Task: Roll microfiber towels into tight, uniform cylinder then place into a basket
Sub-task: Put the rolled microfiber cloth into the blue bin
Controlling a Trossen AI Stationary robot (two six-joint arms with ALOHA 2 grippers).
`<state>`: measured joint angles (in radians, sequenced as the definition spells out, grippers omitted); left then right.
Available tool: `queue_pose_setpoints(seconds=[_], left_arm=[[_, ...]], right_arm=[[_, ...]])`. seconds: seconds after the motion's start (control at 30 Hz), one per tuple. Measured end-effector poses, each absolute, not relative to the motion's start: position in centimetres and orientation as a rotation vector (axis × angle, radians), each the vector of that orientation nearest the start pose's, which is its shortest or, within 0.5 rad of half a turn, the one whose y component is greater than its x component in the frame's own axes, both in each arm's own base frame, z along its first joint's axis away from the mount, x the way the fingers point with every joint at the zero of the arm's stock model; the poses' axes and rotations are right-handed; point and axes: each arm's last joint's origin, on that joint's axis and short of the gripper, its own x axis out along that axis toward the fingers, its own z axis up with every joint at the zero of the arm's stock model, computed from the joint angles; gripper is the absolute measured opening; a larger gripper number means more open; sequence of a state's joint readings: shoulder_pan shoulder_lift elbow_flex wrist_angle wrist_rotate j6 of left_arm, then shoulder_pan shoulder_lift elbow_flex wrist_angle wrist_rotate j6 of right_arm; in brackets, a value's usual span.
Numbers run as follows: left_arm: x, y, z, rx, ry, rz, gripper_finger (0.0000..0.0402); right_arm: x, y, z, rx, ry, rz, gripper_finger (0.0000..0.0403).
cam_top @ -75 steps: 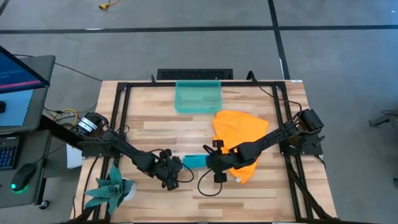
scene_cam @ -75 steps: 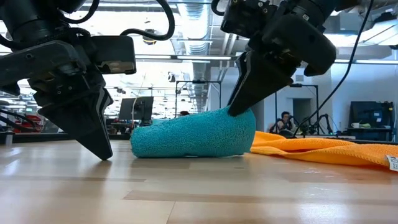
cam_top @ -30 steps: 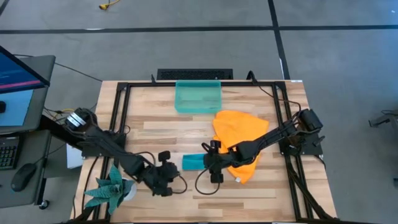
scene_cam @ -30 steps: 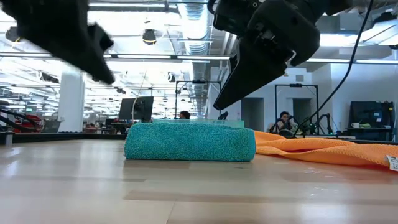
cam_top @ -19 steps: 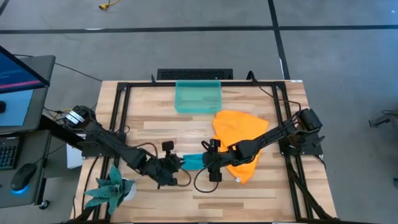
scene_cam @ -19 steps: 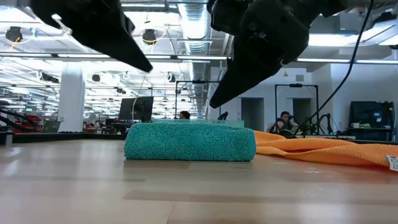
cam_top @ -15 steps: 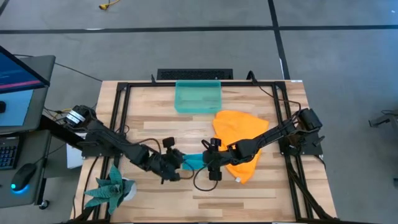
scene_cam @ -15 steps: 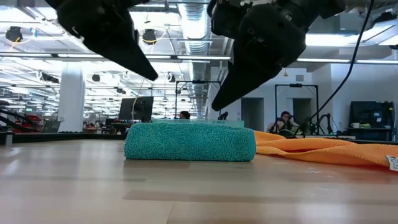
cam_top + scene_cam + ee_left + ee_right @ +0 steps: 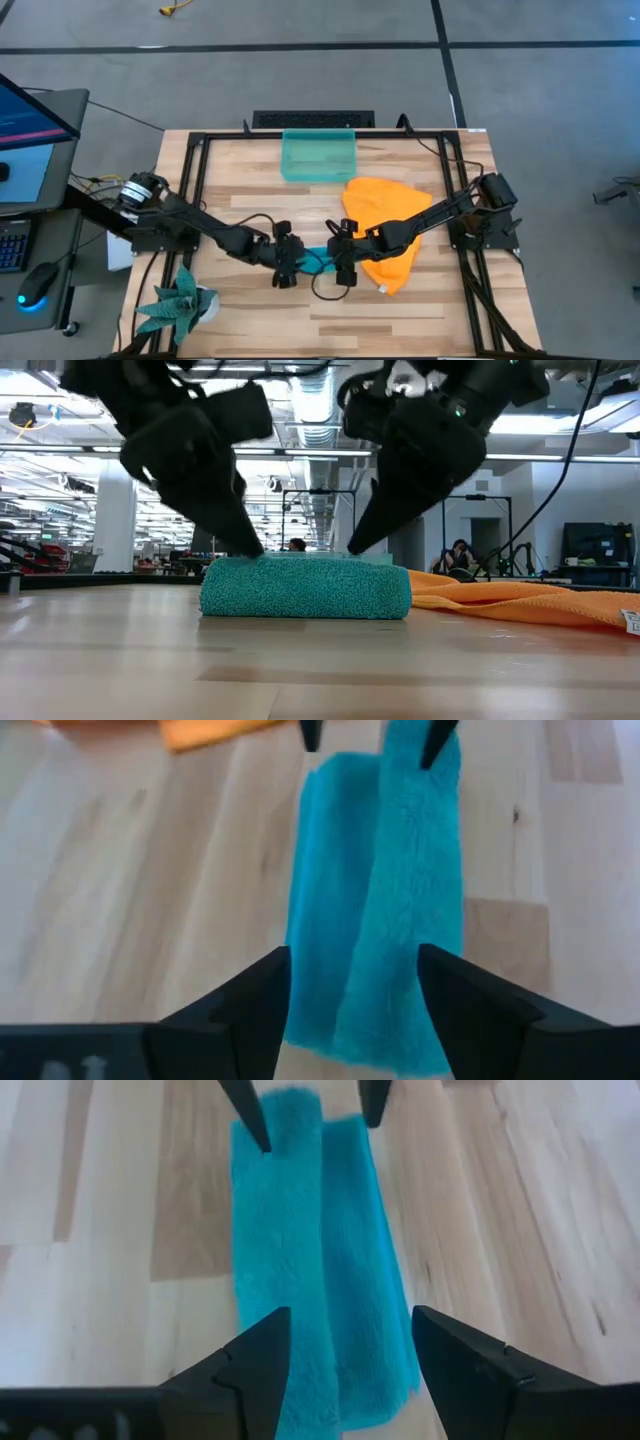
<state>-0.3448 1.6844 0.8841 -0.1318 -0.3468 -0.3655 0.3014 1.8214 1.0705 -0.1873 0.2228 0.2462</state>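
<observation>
The teal-blue microfiber towel (image 9: 316,262) lies rolled into a flattish bundle (image 9: 305,588) on the wooden table, its length running left to right. My left gripper (image 9: 352,960) is open at the bundle's left end, one finger on each long side. My right gripper (image 9: 350,1320) is open the same way at the right end. In the low view both sets of fingertips reach down to the bundle's top. The orange towel (image 9: 385,228) lies spread on the table to the right, under my right arm. The basket (image 9: 319,157) stands at the far edge. My left gripper comes slanting down from the left, and its fingertips (image 9: 248,545) reach the top of the roll's left end (image 9: 230,565); whether they touch it I cannot tell. My right gripper slants down from the right to the roll's top (image 9: 375,563); I cannot tell whether it touches.
A green spiky plant (image 9: 180,300) stands at the near left corner. A black metal frame (image 9: 196,160) runs round the table's edge. Bare wood lies between the roll and the basket.
My left gripper has swung from near the plant toward the table's right and far side, and risen to above the roll's left end. My right gripper has sunk a little toward the roll's right end. The teal roll has stayed where it was.
</observation>
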Motion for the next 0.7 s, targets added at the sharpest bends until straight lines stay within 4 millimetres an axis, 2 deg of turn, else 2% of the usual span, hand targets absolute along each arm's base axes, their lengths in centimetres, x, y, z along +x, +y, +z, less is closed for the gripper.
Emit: queue_pose_setpoints(seconds=[0.3, 0.7], left_arm=[[31.4, -8.1, 13.6, -0.088, 0.931, 0.181, 0.0213], [31.7, -8.1, 12.6, -0.154, 0.98, 0.129, 0.0213]], right_arm=[[34.6, 8.7, 14.5, 0.072, 0.885, -0.005, 0.0234], [34.0, 8.3, 13.5, 0.152, 0.883, 0.022, 0.0234]])
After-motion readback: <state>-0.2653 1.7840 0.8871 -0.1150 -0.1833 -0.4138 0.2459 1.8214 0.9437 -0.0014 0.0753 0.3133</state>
